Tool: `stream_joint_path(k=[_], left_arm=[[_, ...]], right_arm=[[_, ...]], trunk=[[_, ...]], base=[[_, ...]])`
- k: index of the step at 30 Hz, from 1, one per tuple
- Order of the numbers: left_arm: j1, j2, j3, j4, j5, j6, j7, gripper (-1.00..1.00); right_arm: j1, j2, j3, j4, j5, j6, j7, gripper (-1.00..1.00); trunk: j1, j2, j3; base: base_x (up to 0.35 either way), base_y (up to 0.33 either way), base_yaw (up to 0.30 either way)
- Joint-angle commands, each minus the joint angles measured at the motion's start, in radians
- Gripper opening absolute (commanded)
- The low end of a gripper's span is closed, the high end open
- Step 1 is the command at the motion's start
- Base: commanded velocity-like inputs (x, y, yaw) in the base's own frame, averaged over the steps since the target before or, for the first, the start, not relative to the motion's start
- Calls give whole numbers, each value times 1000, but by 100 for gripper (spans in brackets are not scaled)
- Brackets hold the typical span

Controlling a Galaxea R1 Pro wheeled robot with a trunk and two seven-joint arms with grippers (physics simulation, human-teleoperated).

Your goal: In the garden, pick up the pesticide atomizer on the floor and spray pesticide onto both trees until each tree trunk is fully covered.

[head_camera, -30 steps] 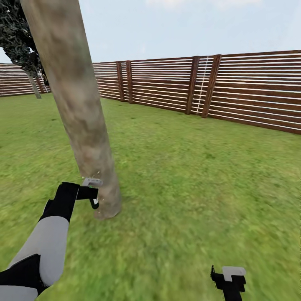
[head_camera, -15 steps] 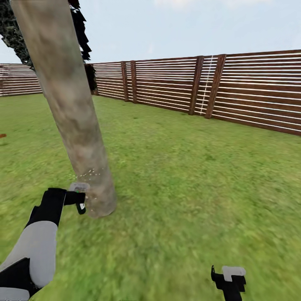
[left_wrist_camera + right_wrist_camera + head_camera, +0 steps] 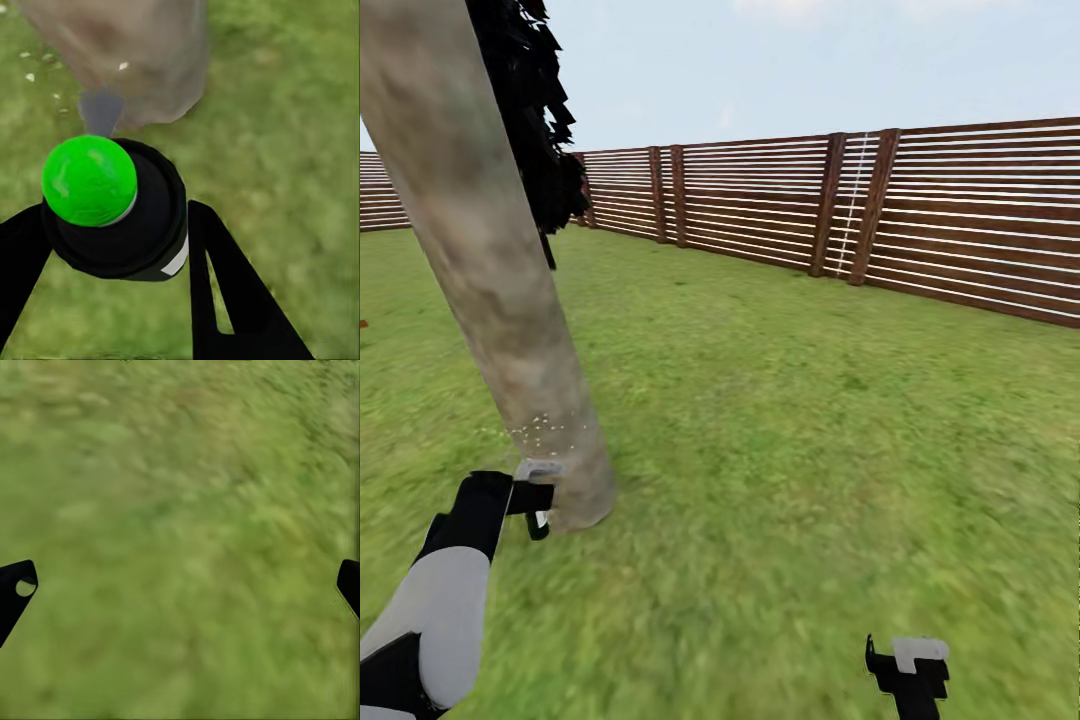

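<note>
So the pesticide atomizer (image 3: 120, 210) sits right between the two black fingers (image 3: 225, 292) of the left gripper (image 3: 538, 500). The jaws are closed in on its dark round body from both sides, and the bright green cap (image 3: 88, 180) faces the wrist camera. In the head view the bottle itself is hard to make out, just a pale grey bit at the gripper tip, right up against the base of the tree trunk (image 3: 490, 270).

The trunk is a thick, mottled grey-tan column that rises out of the grass and leans toward the upper left of the head view. A scatter of tiny white specks of pesticide (image 3: 545, 432) hangs over the bark low down, just above the gripper. In the left wrist view a few white flecks (image 3: 124, 66) show on the trunk and on the grass beside it.

The left arm (image 3: 445, 600), white with black joints, reaches in from the lower left corner.

The right gripper (image 3: 908, 672) hangs low near the bottom edge, well apart from the tree, over the grass. Its jaws are spread wide with nothing in them, and the fingertips (image 3: 16, 589) barely poke in at the sides of the right wrist view.

Behind the trunk there's some dark foliage (image 3: 530, 120), and the brown slatted fence (image 3: 860, 210) runs along the far side of the lawn under a pale sky.
</note>
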Motion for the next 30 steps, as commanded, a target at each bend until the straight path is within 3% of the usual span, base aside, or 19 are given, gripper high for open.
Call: stream_joint_path(k=[1, 3, 6, 9, 11, 13, 17, 18, 20, 21, 23, 25, 27, 30], left_arm=[[5, 23, 10, 0, 16, 4, 1, -100], [10, 46, 77, 4, 16, 1, 3, -100], [33, 26, 93, 7, 18, -13, 7, -100], [47, -64, 92, 7, 12, -25, 58, -100], [49, -80, 91, 6, 14, -26, 79, -100], [50, -69, 94, 4, 12, -27, 85, -100], [62, 3, 99, 5, 16, -27, 88, -100], [69, 2, 96, 7, 19, -28, 89, -100], [76, -53, 94, 8, 18, -31, 90, -100], [78, -62, 94, 8, 18, -40, 92, -100], [90, -59, 101, 8, 18, -78, 127, -100], [140, -32, 109, 6, 16, -97, 162, -100], [153, -21, 110, 8, 18, -135, 169, -100], [162, -51, 103, 66, 14, -150, 174, -100]], right_arm=[[0, 0, 0, 0, 0, 0, 0, 100], [0, -1, 0, 0, 0, 0, 0, 100], [0, -1, 0, 0, 0, 0, 0, 100], [0, -1, 0, 0, 0, 0, 0, 100], [0, -1, 0, 0, 0, 0, 0, 100], [0, -1, 0, 0, 0, 0, 1, 100], [0, -1, 0, 0, 0, 0, 1, 100], [0, -1, 0, 0, 0, 0, 0, 100], [0, -1, 0, 0, 0, 0, 0, 100], [0, -1, 0, 0, 0, 0, 0, 100], [0, -2, 0, 0, 0, 0, 0, 100], [0, -1, 0, 0, 0, 0, 0, 100], [0, -2, 0, 0, 0, 0, 0, 100], [0, -2, 0, 0, 0, 0, 0, 100]], trunk=[[0, 0, 0], [0, 0, 0], [0, 0, 0], [0, 0, 0], [0, 0, 0], [0, 0, 0], [0, 0, 0], [0, 0, 0], [0, 0, 0], [0, 0, 0], [0, 0, 0], [0, 0, 0], [0, 0, 0], [0, 0, 0]], base=[[156, -264, 0], [165, -255, 127], [175, -246, 258], [179, -242, 275], [196, -230, 277], [224, -205, 271], [235, -189, 71], [237, -186, 3], [237, -186, 104], [237, -186, 220], [231, -182, 258], [215, -151, 275], [134, -90, 224], [15, -10, 33]])
